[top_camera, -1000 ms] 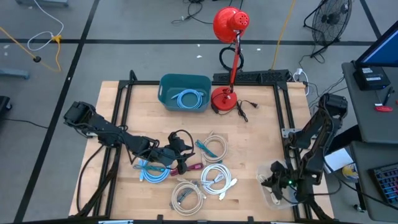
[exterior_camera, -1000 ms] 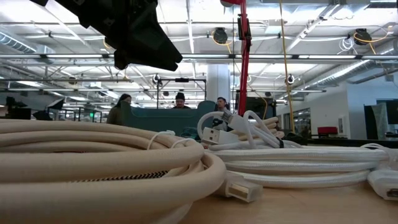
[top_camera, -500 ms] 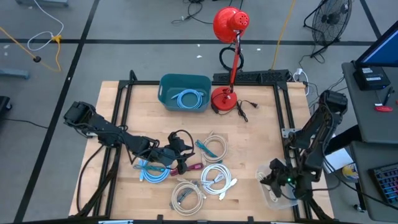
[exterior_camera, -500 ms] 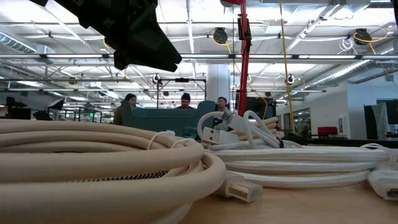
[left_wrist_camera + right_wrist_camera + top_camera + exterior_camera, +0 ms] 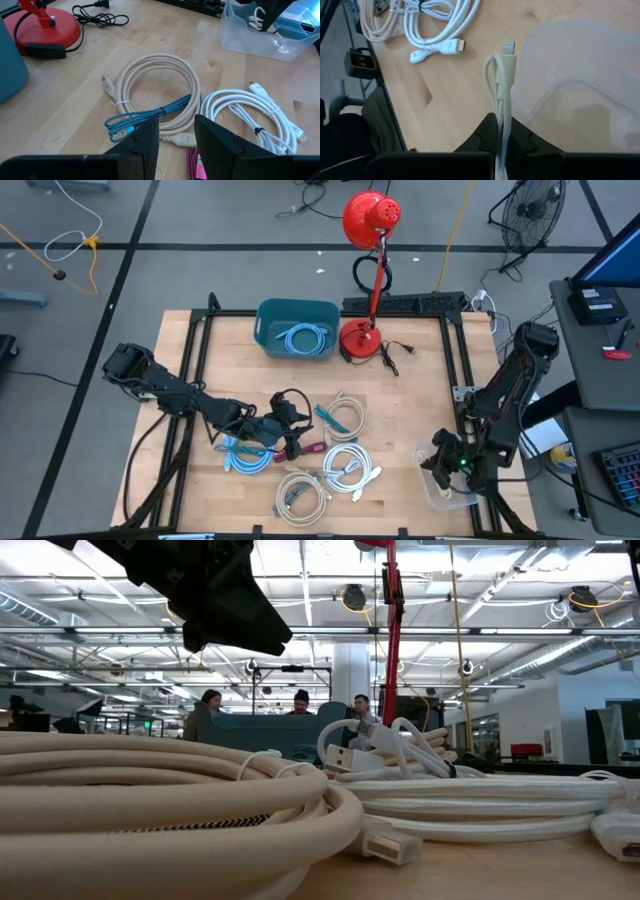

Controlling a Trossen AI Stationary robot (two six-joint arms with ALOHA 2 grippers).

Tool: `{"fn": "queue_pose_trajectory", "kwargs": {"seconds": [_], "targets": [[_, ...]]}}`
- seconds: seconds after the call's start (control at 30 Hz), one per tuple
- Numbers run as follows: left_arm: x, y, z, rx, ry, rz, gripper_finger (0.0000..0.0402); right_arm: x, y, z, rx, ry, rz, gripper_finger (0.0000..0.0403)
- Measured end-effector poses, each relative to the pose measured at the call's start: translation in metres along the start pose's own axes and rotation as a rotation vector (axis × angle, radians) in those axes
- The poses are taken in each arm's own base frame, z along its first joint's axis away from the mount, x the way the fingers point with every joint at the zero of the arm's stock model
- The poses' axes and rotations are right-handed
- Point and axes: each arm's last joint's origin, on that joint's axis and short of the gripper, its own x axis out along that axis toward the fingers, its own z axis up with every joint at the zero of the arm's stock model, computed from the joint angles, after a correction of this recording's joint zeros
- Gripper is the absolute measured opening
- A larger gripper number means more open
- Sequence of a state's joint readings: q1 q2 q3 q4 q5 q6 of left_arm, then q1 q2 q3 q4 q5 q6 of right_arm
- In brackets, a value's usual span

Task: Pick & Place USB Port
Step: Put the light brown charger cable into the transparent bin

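Several coiled cables (image 5: 345, 465) crowd the table (image 5: 400, 410) beside the red lamp (image 5: 362, 335).

- Two robot arms: the left gripper (image 5: 290, 430) and the right gripper (image 5: 440, 464).
- One teal bin (image 5: 297, 328), with one light blue cable coil (image 5: 305, 338) inside.
- One clear plastic container (image 5: 445, 480).
- One red desk lamp (image 5: 366, 270).
- Four cable coils on the table: two cream or white (image 5: 350, 466), one blue (image 5: 245, 457), one beige coil with a blue braided cable (image 5: 155, 95).
- Three people (image 5: 300, 705) in the room behind.
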State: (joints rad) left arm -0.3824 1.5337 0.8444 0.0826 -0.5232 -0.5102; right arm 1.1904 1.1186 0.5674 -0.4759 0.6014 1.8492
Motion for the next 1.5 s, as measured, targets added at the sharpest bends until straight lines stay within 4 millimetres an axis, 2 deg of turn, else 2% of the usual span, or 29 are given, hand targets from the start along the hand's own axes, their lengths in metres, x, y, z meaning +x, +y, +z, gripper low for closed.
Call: {"fn": "queue_pose_trajectory", "kwargs": {"seconds": [0.27,0.63,0.9,1.17,1.37,1.5], "targets": [[0.0,0.0,0.0,0.0,0.003,0.001,0.0127,-0.006,0.001,0.003,0.016,0.02,0.027,0.0012],[-0.001,-0.001,-0.001,0.0,0.003,-0.001,0.0127,-0.018,-0.009,0.011,0.074,0.116,-0.05,0.0015],[-0.001,-0.001,-0.001,0.0,0.003,0.0,0.0127,-0.031,-0.002,0.02,0.057,0.108,0.01,0.0015],[-0.001,-0.001,-0.001,0.001,0.003,0.0,0.0127,-0.052,0.004,0.03,0.137,0.156,-0.14,0.0015],[-0.001,-0.001,-0.001,0.001,0.004,0.0,0.0127,-0.05,0.002,0.021,0.256,0.326,-0.27,0.0019],[-0.001,-0.001,-0.001,0.002,0.003,0.0,0.0127,-0.047,0.005,0.016,0.274,0.381,-0.302,0.0039]]}}
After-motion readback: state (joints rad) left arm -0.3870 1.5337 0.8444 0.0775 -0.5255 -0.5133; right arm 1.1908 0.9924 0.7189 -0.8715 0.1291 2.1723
